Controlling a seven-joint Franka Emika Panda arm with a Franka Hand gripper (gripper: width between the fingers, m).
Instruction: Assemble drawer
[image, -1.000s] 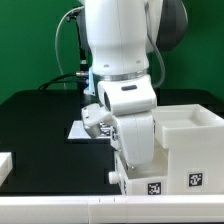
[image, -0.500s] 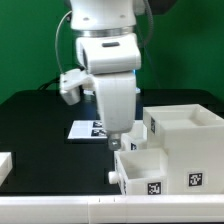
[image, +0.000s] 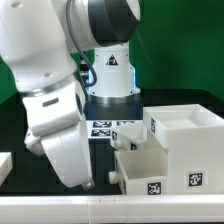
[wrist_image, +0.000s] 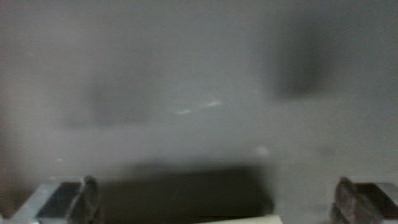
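The large white cube-shaped housing (image: 185, 140) stands at the exterior view's right with tags on its front. A smaller white tray (image: 140, 165) with a tag sits against its left side. Another white part (image: 5, 165) shows at the left edge. My gripper (image: 80, 178) hangs low over the black table, left of the tray and apart from it. In the wrist view my gripper (wrist_image: 214, 200) has its fingers (wrist_image: 63, 200) wide apart with nothing between them. That view is blurred and shows only grey, a dark patch and a pale edge at the bottom.
The marker board (image: 110, 128) lies flat on the black table (image: 20, 120) behind the tray. My arm's large white body fills the exterior view's left and middle. The table's front edge runs just below the tray.
My arm has swung from above the tray toward the exterior view's left. The tray and housing stay in place.
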